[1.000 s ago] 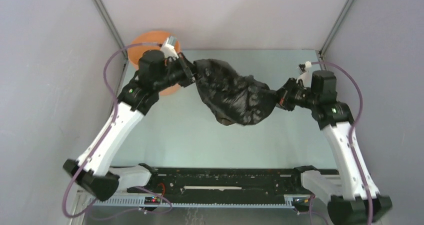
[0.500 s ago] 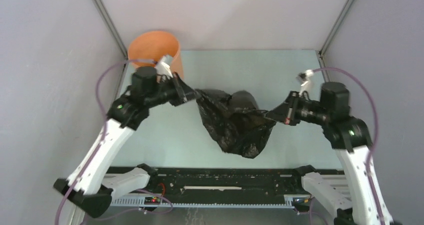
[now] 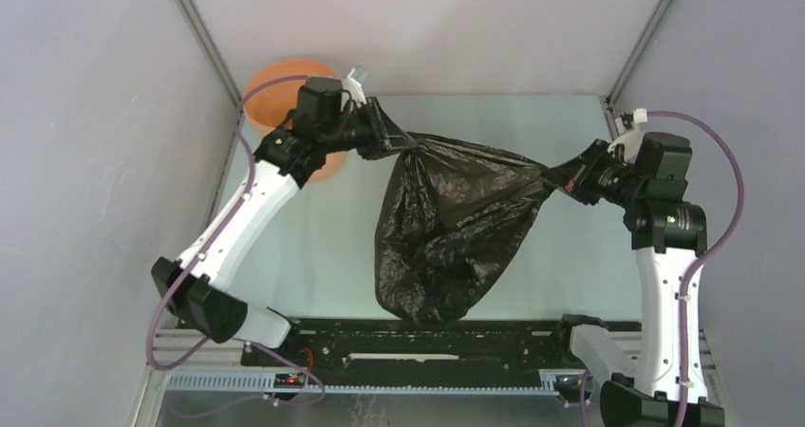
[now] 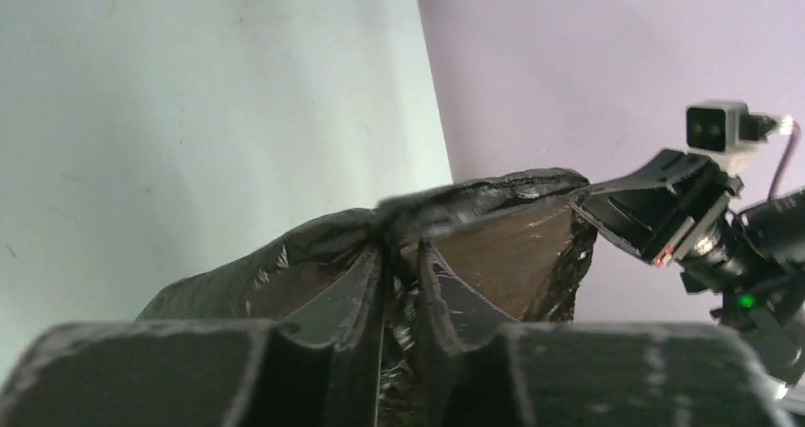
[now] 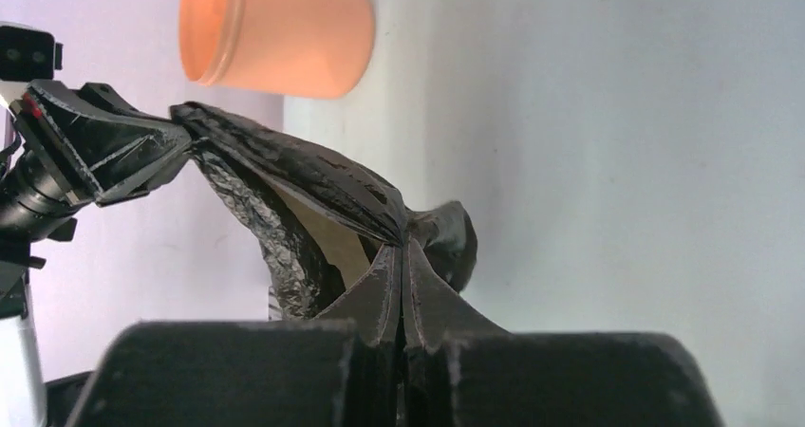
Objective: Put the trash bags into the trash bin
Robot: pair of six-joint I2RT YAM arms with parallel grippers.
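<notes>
The glossy black trash bag [image 3: 451, 228] hangs stretched in the air between both grippers, its body drooping toward the near edge. My left gripper [image 3: 406, 143] is starting to open on the bag's left upper edge [image 4: 399, 247]. My right gripper [image 3: 553, 178] is shut on the bag's right upper edge [image 5: 403, 232]. The bag's mouth is pulled wide and its brownish see-through inside shows in both wrist views. The orange trash bin [image 3: 285, 83] stands at the far left corner, mostly hidden behind my left arm; it also shows in the right wrist view [image 5: 280, 33]. The bag is to the right of the bin.
Grey enclosure walls close in the pale table [image 3: 570, 123] on the left, back and right. A black rail [image 3: 408, 346] runs along the near edge between the arm bases.
The right gripper rose and both moved to the right, lifting the bag and stretching it wide. The bag now hangs long and open. The left arm again covers much of the bin.
</notes>
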